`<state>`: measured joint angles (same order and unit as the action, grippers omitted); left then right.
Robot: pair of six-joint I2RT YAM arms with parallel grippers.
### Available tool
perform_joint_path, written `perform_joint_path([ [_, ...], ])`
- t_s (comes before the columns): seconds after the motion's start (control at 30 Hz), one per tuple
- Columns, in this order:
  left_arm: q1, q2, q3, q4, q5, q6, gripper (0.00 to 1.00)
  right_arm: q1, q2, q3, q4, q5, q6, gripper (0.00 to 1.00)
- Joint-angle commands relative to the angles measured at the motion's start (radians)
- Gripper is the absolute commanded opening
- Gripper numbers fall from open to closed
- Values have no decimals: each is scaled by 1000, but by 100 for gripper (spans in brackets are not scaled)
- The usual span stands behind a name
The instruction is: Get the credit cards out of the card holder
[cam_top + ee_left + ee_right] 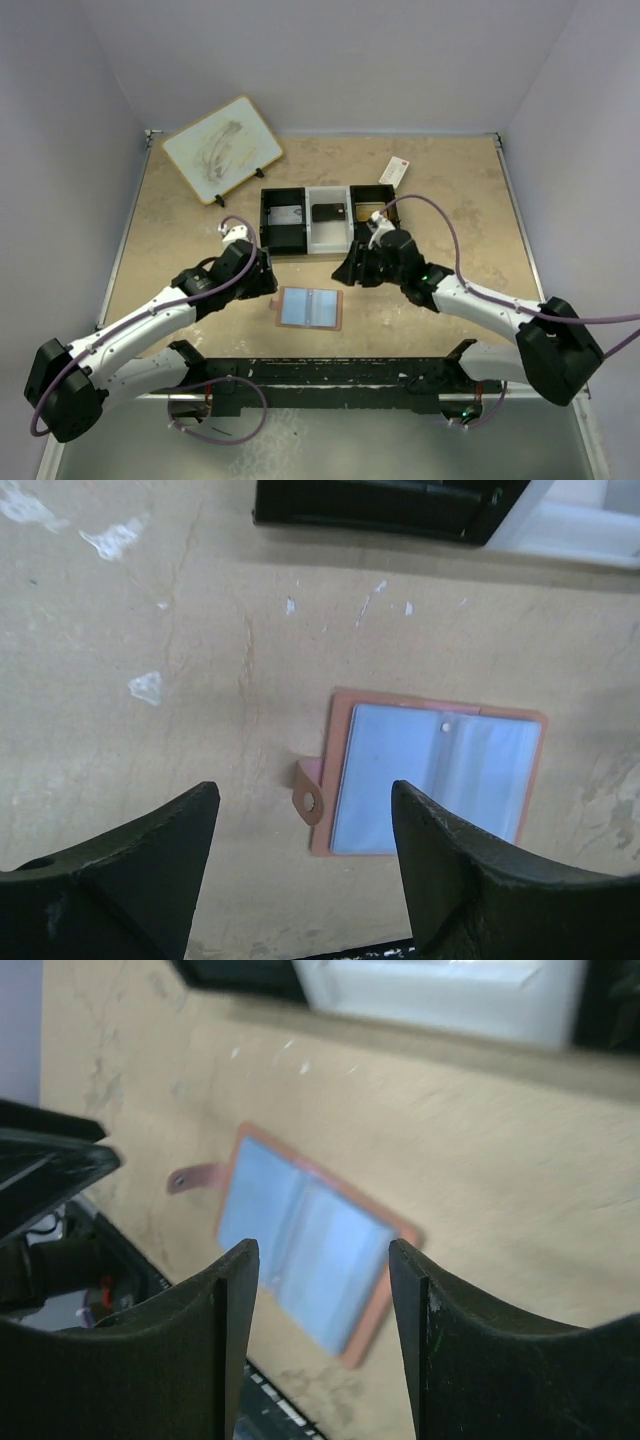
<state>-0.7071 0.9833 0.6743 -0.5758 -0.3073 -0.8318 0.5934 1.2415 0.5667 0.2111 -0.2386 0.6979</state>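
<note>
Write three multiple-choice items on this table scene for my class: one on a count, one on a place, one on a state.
1. How many compartments has the black-and-white plastic tray? A two; B five; C three.
2. Where is the salmon-tan leather card holder? A in the tray; B on the beige table near both hands; C on a whiteboard.
3. How stand the left hand and right hand? A both open, empty; B both shut; C left shut on a card.
Answers: C, black, white and black sections show; B, it lies open on bare tabletop; A, a gap shows between each hand's fingers.
</note>
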Motion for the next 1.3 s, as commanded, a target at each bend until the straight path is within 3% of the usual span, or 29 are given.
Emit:
perform_joint_path([
  [0.0,4,12,-71,113,138,-71,67,189,-81,26,-87,264,260,57],
  [0.1,3,52,-93,159,169,-75,66,248,-104,-27,-45,268,327,56],
  [0.33,2,101,-108,178,190,-47,64,314,4,-81,85,167,383,52],
  [0.57,0,98,-178,265,261,-77,63,323,95,-90,139,163,415,51],
  [0.77,-1,159,-182,252,239,-66,62,324,178,-91,142,165,430,51],
  [0.87,-4,189,-183,266,250,-60,56,324,213,-91,153,153,435,51],
  [1.07,-22,231,-185,279,247,-42,32,324,203,-70,162,158,430,50],
  [1.17,-26,233,-188,279,232,-39,20,323,176,-47,119,154,410,51],
  [1.27,-28,230,-187,278,229,-37,15,324,174,0,18,210,393,51],
])
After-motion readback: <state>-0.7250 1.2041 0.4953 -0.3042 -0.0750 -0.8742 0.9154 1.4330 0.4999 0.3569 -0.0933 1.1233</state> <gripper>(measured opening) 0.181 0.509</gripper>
